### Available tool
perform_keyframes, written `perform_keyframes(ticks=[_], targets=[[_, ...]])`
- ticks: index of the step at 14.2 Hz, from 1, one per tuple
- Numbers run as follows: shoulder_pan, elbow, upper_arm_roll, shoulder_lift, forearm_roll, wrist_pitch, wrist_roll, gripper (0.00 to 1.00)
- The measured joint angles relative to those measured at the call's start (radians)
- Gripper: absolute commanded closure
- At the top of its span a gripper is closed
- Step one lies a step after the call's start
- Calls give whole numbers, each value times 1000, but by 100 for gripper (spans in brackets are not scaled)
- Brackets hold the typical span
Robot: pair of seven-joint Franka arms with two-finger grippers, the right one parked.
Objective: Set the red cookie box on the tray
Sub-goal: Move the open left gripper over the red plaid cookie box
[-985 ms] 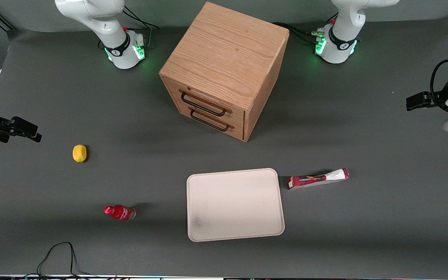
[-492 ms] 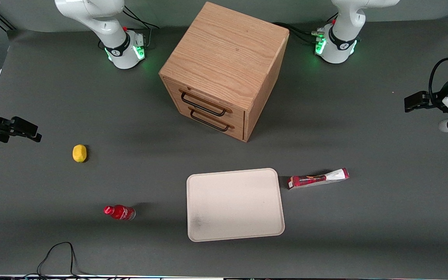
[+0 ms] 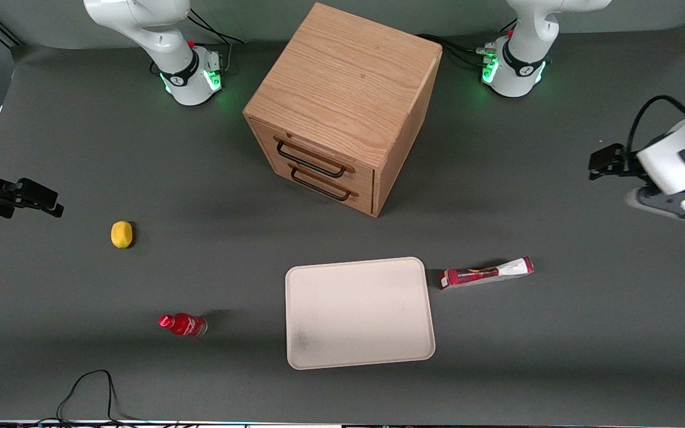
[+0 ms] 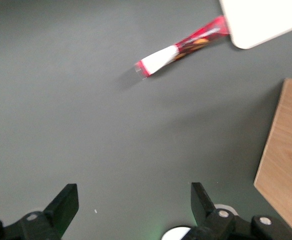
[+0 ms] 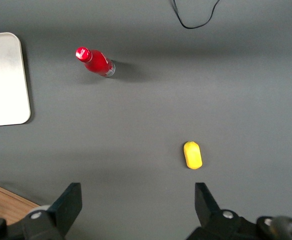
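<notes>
- Grey matte surface (image 3: 140, 148) seen from the front, carrying a wooden cabinet, a tray, a box, a bottle and a lemon.
- Long narrow red cardboard cookie box (image 3: 487, 273) (image 4: 182, 46) with 1 white end lies flat on the surface, just beside the tray's short edge but apart from it. Its red end points at the tray; its white end points toward the working arm's end of the surface.
- Flat rectangular cream-beige tray (image 3: 359, 311) (image 4: 266, 20) (image 5: 3, 80) with rounded corners and a low rim sits nearer the front camera than the cabinet. A faint dark smudge marks 1 corner.
- Left arm's end effector (image 3: 601, 163) (image 4: 130, 205) hovers above bare surface at the working arm's end, well apart from the red cookie box and farther from the front camera than it. Its 2 black fingers (image 4: 63, 202) stand wide apart with nothing between them.
- Light oak wooden drawer cabinet (image 3: 342, 107) (image 4: 286, 150) stands farther from the front camera than the tray, with 2 drawers, each with a dark metal handle.
- Small red bottle with a red cap (image 3: 182, 324) (image 5: 95, 62) lies toward the parked arm's end.
- Yellow lemon (image 3: 121, 234) (image 5: 192, 155) rests near the bottle, farther from the front camera.
- Thin black cable (image 3: 90, 392) loops along the surface's near edge.
</notes>
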Motion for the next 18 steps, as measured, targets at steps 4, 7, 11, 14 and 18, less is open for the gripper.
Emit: perform_keyframes(ticks=[4,7,11,14,18], targets=[[-10,137,-57,132,-1,18,298,0],[-9,233,-64,230,-3,42,557,0],[-9,306,-77,300,-44,44,681,0],[-9,312,-80,328,-47,76,806,0],[-9,311,-80,418,-45,144,936,0]])
